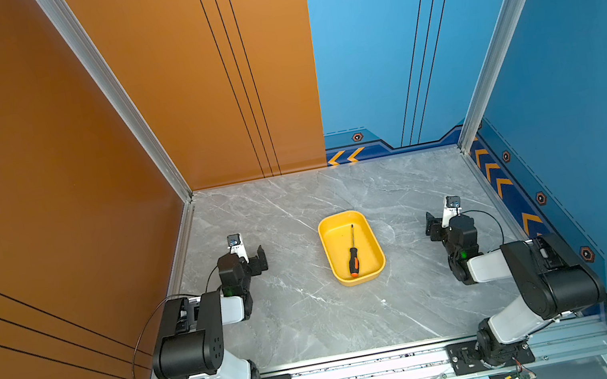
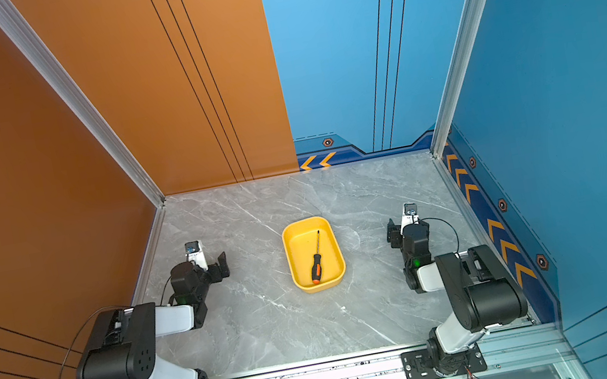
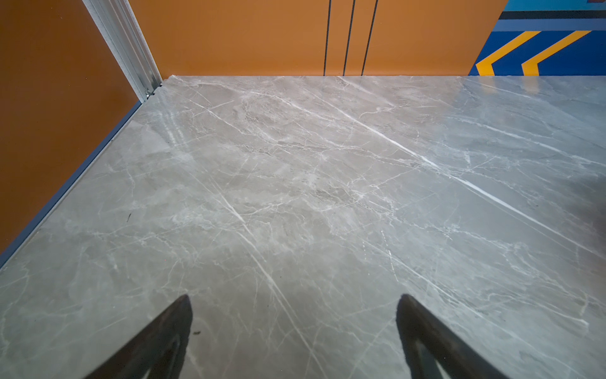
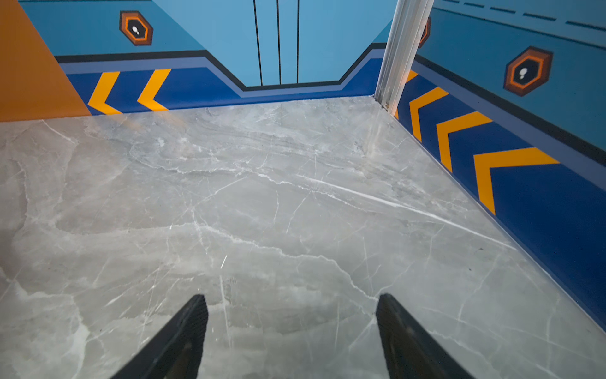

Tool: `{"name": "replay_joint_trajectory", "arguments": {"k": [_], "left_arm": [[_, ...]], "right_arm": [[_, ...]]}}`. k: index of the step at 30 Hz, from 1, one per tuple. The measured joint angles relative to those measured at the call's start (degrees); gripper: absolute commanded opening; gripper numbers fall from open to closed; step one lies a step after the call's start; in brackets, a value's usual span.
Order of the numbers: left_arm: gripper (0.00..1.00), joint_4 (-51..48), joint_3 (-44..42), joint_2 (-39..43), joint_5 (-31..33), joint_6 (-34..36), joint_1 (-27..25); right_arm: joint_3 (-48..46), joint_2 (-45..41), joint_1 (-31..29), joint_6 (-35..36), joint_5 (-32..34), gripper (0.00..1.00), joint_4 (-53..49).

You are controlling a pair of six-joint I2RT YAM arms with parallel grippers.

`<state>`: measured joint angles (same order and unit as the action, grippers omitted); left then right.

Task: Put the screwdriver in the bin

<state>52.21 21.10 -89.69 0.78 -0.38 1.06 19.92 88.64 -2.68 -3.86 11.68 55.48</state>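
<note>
Here we see both pincers spread wide, gripping nothing: the left gripper (image 3: 295,305) and the right gripper (image 4: 292,305) hover above the grey marble table (image 1: 317,323). The screwdriver (image 1: 352,255) lies inside the yellow bin (image 1: 334,244), between the grippers. An orange wall (image 1: 35,162) and a blue wall (image 1: 587,64) flank it.

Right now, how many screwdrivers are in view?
1. The screwdriver lies inside the bin, its handle at the near end. Nothing suggests that another is hidden.
</note>
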Motion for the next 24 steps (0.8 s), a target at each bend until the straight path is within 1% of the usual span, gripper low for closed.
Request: {"name": "replay_joint_trajectory", "arguments": {"k": [6,7,8,24], "left_arm": [[0.98,0.1,0.0,0.0,0.0,0.0,0.0],[0.98,0.1,0.0,0.0,0.0,0.0,0.0],[0.98,0.1,0.0,0.0,0.0,0.0,0.0],[0.98,0.1,0.0,0.0,0.0,0.0,-0.4]], "right_arm": [[0.6,0.0,0.4,-0.2,-0.1,0.91,-1.2],[0.6,0.0,0.4,-0.2,-0.2,0.94,-1.2],[0.6,0.0,0.4,-0.2,-0.2,1.00,-1.4],[0.6,0.0,0.4,-0.4,-0.8,1.00,-1.9]]}}
